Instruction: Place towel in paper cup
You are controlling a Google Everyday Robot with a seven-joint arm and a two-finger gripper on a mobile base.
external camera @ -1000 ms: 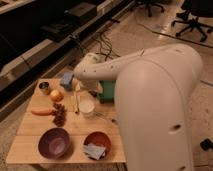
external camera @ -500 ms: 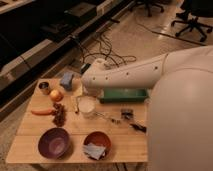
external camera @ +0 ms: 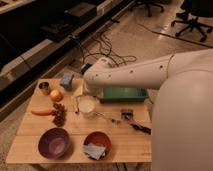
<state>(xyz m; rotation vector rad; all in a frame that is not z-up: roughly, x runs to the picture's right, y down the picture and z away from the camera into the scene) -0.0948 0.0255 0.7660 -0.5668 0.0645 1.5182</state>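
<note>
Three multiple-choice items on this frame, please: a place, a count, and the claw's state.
1. Where does the towel lie? A on the green tray; B in the reddish bowl; C beside the metal cup.
2. How many bowls stand on the table? A one; B two; C four.
3. The claw, beside the paper cup, is: A open and empty; B shut on the towel; C shut on the carrot.
Key: 1 B, the cloth rests inside that bowl; 2 B, the purple bowl and the reddish bowl; 3 A, it grips nothing.
</note>
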